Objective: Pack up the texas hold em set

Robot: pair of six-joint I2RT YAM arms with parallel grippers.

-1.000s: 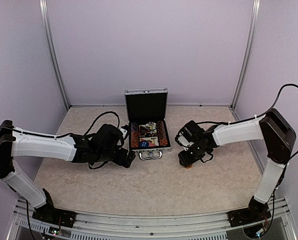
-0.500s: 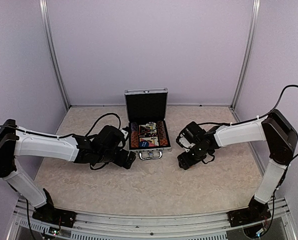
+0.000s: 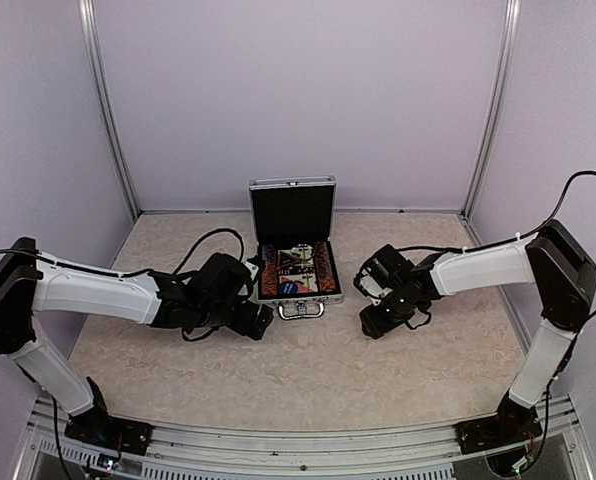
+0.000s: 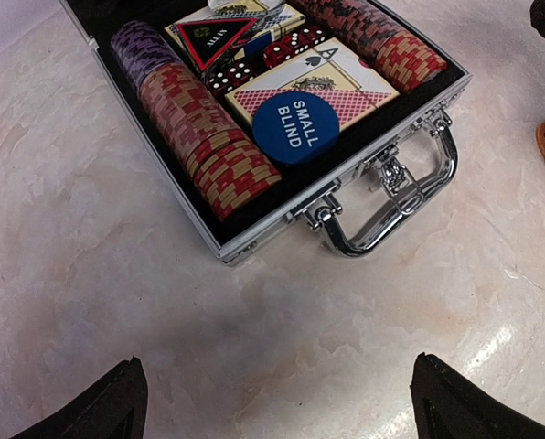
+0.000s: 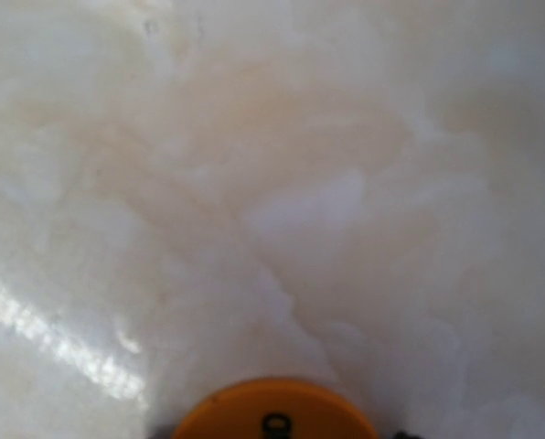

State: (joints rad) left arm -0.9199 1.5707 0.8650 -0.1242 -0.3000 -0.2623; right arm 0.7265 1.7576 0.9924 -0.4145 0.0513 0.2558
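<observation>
Sitting open at the middle of the counter (image 4: 117, 302), the case (image 4: 263, 233) has its lid upright on the far side and its handle (image 4: 391, 206) facing the arms' bases; its long side runs left to right. The tray looks nearly full. Rows of chips (image 4: 208, 137) line both short ends, and between them lie cards, dice, a triangle and a blue "SMALL BLIND" button (image 4: 295, 128).

One piece is outside: an orange button (image 5: 272, 413) lies flat on the counter off the case's right front corner, near it but apart. Being a disc, it has no long axis to line up with. The right arm is much the nearer. Its forearm reaches in from the case's right, with the wrist bent down so that the right fingers (image 3: 371, 323) are down at the counter, on either side of the button. The right wrist view shows the button only at its bottom edge, so it sits at the very tip of the reach. Neither finger appears in that view, so I cannot tell whether they are spread, closing or already gripping the disc.

The left fingers (image 3: 256, 320) are spread wide with nothing between them. They are low over the counter off the case's left front corner and point toward its handle side.

Likely next step: lifting the button and carrying it left, over the rim, into the tray.
</observation>
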